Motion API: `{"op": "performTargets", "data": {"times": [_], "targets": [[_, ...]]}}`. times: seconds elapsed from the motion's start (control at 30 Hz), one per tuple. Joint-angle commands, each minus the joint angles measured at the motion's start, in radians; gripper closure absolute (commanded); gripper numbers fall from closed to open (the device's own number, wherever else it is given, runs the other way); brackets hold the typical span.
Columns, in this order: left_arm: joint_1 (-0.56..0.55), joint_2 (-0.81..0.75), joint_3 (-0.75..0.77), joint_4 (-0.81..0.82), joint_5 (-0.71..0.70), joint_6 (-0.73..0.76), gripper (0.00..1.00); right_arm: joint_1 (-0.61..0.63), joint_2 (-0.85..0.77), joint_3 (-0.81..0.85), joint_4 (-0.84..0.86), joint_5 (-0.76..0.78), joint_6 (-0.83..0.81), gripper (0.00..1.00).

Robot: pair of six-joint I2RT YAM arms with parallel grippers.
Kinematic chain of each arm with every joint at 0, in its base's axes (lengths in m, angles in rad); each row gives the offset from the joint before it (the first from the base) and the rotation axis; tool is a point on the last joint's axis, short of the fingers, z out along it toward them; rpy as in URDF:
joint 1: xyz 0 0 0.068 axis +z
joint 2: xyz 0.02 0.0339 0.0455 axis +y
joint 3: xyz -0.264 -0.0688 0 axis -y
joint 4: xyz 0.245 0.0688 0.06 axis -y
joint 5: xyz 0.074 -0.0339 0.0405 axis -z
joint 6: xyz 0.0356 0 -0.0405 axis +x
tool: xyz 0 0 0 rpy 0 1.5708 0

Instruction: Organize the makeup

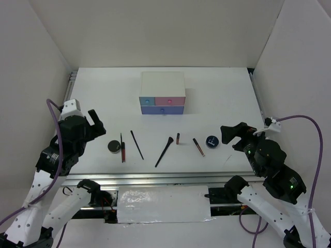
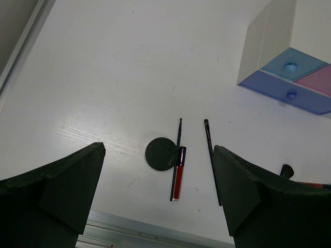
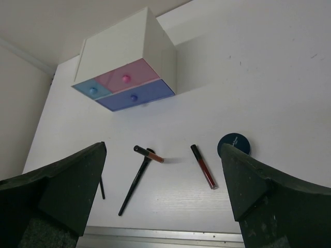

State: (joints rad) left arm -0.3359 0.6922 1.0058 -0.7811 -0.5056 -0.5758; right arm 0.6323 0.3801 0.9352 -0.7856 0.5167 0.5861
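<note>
You have a round black compact (image 1: 114, 146), thin black pencil (image 1: 137, 144), red-brown tube (image 1: 123, 152); left tool (image 1: 97, 125) and right tool (image 1: 231, 137) gape empty.

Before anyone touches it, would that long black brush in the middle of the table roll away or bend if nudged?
The brush, thin at one end and flared at the other, would probably curve rather than roll straight. Its handle looks straight and stiff; the flared tip likely gives. Slim and flat on the table, it may skid easily.

Matt white table (image 1: 217, 93), glossy translucent plastic drawers (image 1: 162, 106) — matt black compact (image 1: 114, 146)
</note>
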Motion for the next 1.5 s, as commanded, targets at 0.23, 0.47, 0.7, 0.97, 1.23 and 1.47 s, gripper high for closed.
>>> {"op": "performTargets", "data": {"times": [0.23,0.47,0.7,0.97,1.23,1.47], "targets": [[0.005,-0.01,-0.004,0.085,0.139,0.018,0.01,0.003,-0.098,-0.097,0.183,-0.203,-0.061,0.0],[0.005,0.018,-0.22,0.408,0.534,-0.18,0.01,0.004,-0.109,-0.179,0.293,-0.308,-0.034,0.0],[0.0,0.324,-0.417,1.032,0.724,-0.312,0.01,0.003,-0.026,-0.167,0.315,-0.444,-0.02,0.0],[0.003,0.759,-0.273,1.331,0.725,-0.326,0.11,0.003,-0.078,-0.205,0.329,-0.46,0.0,0.0],[0.0,0.923,-0.161,1.352,0.61,-0.294,0.3,0.004,-0.069,-0.202,0.318,-0.432,-0.022,0.0],[-0.009,0.987,-0.107,1.365,0.517,-0.223,0.42,0.003,-0.038,-0.207,0.341,-0.431,-0.04,0.0]]}}
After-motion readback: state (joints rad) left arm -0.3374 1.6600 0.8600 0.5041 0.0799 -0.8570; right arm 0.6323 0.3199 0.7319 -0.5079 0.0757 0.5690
